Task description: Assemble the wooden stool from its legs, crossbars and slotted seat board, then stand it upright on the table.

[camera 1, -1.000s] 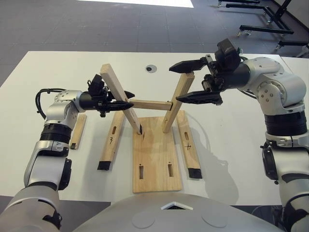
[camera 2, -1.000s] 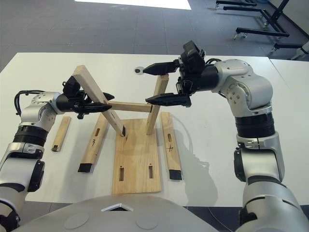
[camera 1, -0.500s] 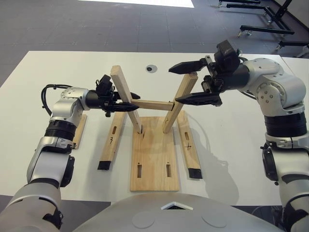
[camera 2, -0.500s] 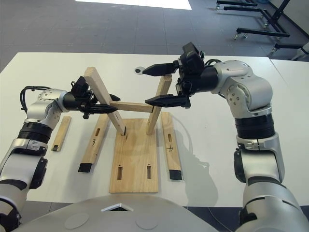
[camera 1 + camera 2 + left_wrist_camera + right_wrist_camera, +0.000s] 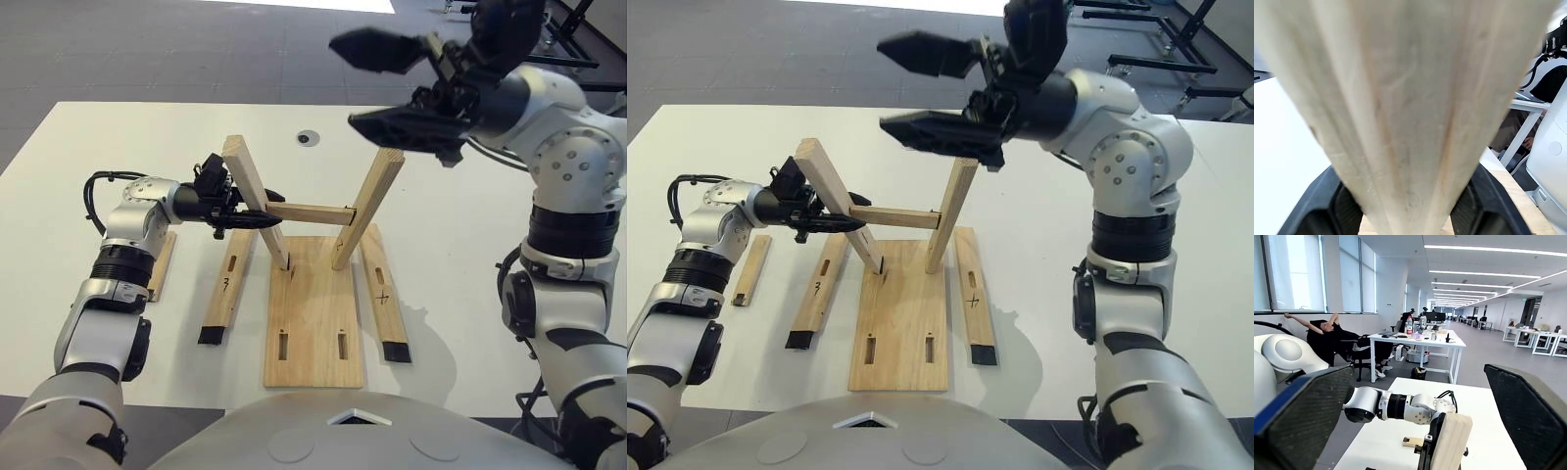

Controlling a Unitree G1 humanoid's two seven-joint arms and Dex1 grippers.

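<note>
Two wooden legs stand tilted in the far slots of the seat board [image 5: 313, 323], joined by a crossbar [image 5: 312, 211]. My left gripper [image 5: 274, 208] is shut on the left leg [image 5: 247, 174] at about crossbar height. In the left wrist view that leg [image 5: 1400, 98] runs between the dark fingers [image 5: 1327, 210]. My right gripper [image 5: 345, 80] hangs open in the air above the right leg [image 5: 367, 201], apart from it. The right wrist view looks out across the room past both open fingers [image 5: 1303, 416], with a leg top [image 5: 1452, 440] low between them.
Two loose legs with black feet lie flat beside the board, one on the left [image 5: 225, 286] and one on the right [image 5: 382, 299]. A short crossbar [image 5: 157, 264] lies at the far left. A round hole [image 5: 308, 138] is in the white table behind the frame.
My right gripper, earlier open around the right leg's top, has lifted well above it. The left gripper earlier pushed the left leg rightward and more upright, and the board slid slightly left.
</note>
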